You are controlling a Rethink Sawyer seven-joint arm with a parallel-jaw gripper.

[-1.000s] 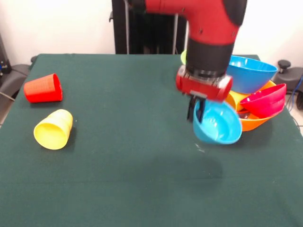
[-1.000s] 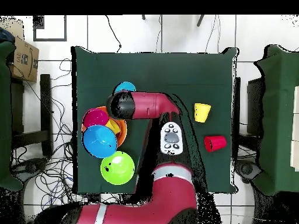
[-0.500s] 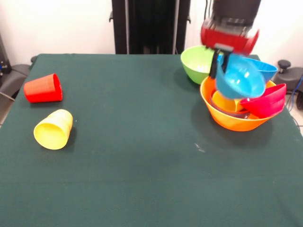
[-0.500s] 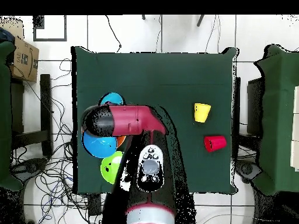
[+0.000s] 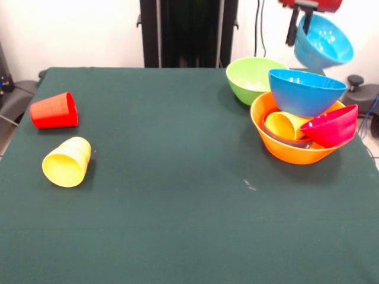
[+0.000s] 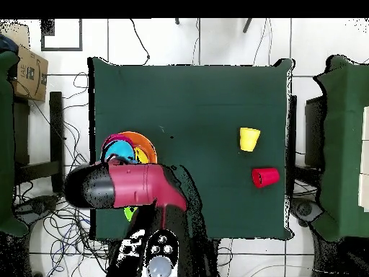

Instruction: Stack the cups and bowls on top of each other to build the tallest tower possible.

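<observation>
Down at the lower left of the front view, the yellow cup (image 5: 67, 162) is lying on its side with its mouth toward the camera, and just above it the red cup (image 5: 54, 110) is tipped over too, so neither has been touched by the stack so far, I'd say. They show up well apart from everything else at the right of the overhead view, on the green table (image 5: 177, 207). Over at the right middle of the front view sits the tower (image 5: 302, 124): a big orange bowl (image 5: 278, 148) holding a yellow-orange cup (image 5: 284, 125) on its side, with a crimson bowl (image 5: 331, 126) leaning on its right rim and a blue bowl (image 5: 307, 92) perched on top, pretty lopsided. Touching or just behind it is the lime green bowl (image 5: 251, 77), standing alone. Then at the top right corner the gripper (image 5: 303, 7) is pinching the rim of a light-blue bowl (image 5: 324, 42), which hangs tilted in the air above and behind the pile. So my read is it's mid-carry with that bowl. Next move probably calls for lining it up over the blue bowl and lowering it gently, since that heap looks like it could slide if nudged.
</observation>
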